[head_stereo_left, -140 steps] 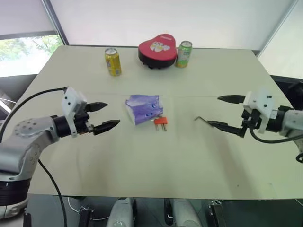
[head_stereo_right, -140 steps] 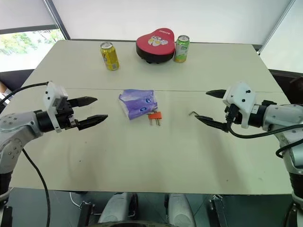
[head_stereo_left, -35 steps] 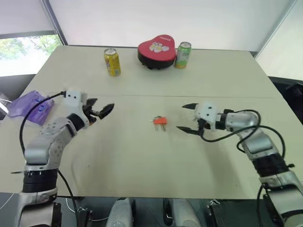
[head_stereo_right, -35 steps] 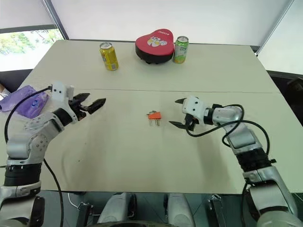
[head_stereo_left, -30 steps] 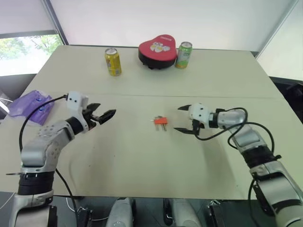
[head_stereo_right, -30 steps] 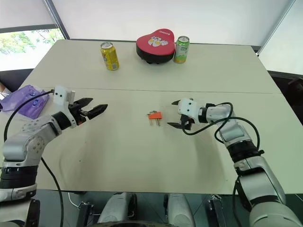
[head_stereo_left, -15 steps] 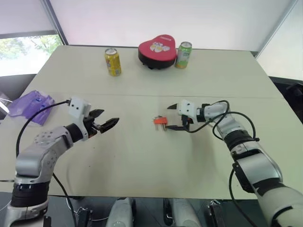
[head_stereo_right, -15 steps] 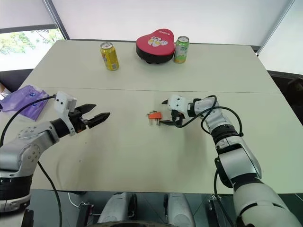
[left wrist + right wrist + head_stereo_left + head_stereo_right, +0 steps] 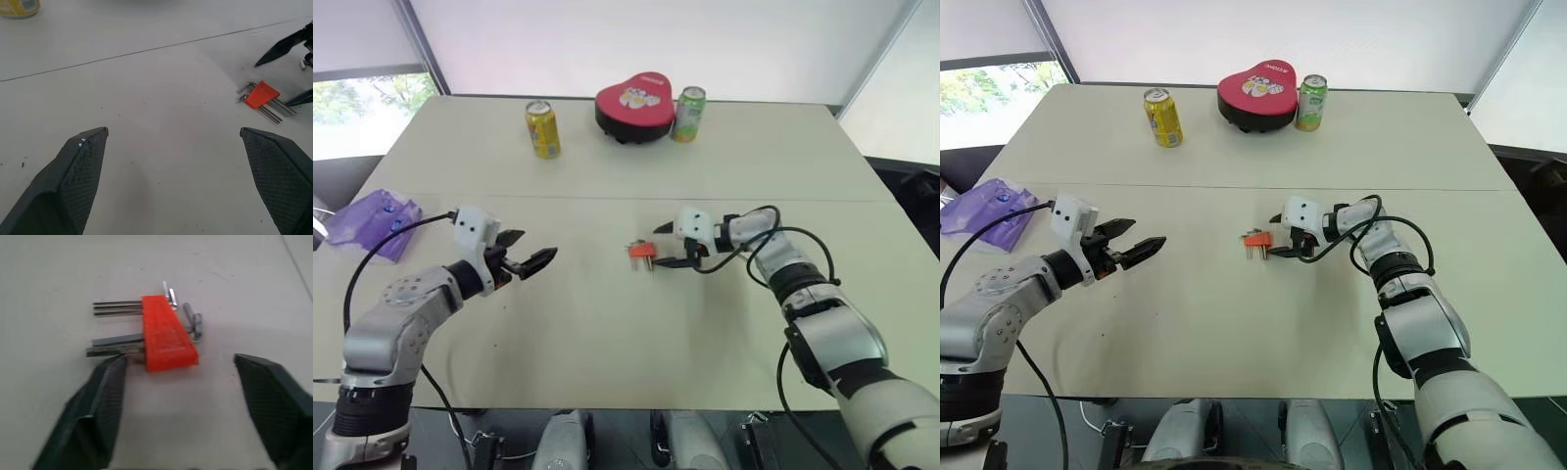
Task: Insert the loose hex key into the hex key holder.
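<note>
1. R gripper [image 9: 1273, 237] is sitting half open around the hex key holder [image 9: 166, 333], holding nothing. One finger is right by the key ends, so a squeeze could be sliding the holder across the desk [image 9: 607, 333].
2. Loose hex key: can't tell it from the keys at the holder.
3. L gripper [image 9: 536, 245], wide open & empty, is hovering well left of the holder, so nothing is steadying it.

Holder [image 9: 166, 333] orange-red, keys grey. Tin [image 9: 634, 101] red. Cans: yellow [image 9: 542, 128], green [image 9: 688, 113]. Bag [image 9: 374, 221] purple. Table [image 9: 607, 333] beige.
</note>
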Motion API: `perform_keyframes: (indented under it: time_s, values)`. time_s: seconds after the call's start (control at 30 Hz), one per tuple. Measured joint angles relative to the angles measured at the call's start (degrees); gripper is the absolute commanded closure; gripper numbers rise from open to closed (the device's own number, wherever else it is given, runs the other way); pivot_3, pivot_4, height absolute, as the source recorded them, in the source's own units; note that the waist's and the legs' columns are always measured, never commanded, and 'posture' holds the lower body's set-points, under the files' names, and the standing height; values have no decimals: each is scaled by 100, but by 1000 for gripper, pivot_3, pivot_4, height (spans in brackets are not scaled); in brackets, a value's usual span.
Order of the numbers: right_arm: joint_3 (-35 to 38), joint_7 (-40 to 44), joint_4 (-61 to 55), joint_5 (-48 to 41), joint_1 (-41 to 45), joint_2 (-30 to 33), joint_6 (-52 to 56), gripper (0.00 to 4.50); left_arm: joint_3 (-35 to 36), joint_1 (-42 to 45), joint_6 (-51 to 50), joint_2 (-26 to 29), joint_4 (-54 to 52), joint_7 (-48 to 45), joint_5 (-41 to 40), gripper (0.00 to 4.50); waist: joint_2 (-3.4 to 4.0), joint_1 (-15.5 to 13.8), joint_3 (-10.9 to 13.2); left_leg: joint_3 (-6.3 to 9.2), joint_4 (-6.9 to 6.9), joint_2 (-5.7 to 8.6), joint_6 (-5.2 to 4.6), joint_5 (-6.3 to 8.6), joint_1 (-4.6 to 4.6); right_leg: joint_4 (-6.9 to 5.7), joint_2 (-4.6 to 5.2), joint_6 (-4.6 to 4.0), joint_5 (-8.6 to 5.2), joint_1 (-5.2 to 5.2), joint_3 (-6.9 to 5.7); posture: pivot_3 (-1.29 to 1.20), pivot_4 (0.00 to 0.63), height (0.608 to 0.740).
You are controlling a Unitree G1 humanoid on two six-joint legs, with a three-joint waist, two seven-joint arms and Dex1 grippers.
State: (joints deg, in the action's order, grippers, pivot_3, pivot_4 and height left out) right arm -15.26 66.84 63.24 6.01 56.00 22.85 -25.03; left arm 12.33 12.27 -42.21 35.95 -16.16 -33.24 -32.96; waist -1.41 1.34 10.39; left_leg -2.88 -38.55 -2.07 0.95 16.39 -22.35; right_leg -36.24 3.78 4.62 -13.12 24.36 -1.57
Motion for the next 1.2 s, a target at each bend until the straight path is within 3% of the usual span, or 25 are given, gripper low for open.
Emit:
perform_keyframes:
  time_s: [0.07, 0.4, 0.57, 0.9, 1.2]
  values:
    - [-8, 32, 40, 53, 18, -82, -45, 3454, 5, -49, 2, 0, -51, 29, 2, 0, 0, 14, 0, -1, 0, -3, 0, 0, 1, -2, 0, -2, 1, 0, 0, 0, 150, 740]
    - [-34, -13, 339, 314, 273, -276, -169, 3476, 53, -248, 30, -13, -208, 189, 28, 0, 2, 120, -1, 0, 5, -22, 2, -1, 5, -5, 0, -2, 1, 0, 0, 0, 150, 740]
    - [-126, -372, 51, 606, 174, -77, -808, 3476, -37, -79, 37, -63, -185, 103, 1, 0, 4, 87, 1, -3, 5, -20, 4, -1, 2, -3, 2, -3, 1, 0, 0, 0, 150, 740]
    - [140, -3612, -3030, 2107, -1013, 853, -2677, 3476, -327, 1738, -517, -163, 580, -934, -871, 0, 14, -40, 11, -7, 4, 10, 18, -9, -10, 1, 2, -1, 1, 11, 2, 0, 150, 740]
    - [250, -4861, -4983, 3004, -1803, 775, -2408, 3476, -665, 2764, -735, -334, 1298, -1544, -1024, 0, 12, -41, 12, -8, 4, 10, 32, -18, -10, 0, -3, 0, 1, 11, 4, 0, 150, 740]
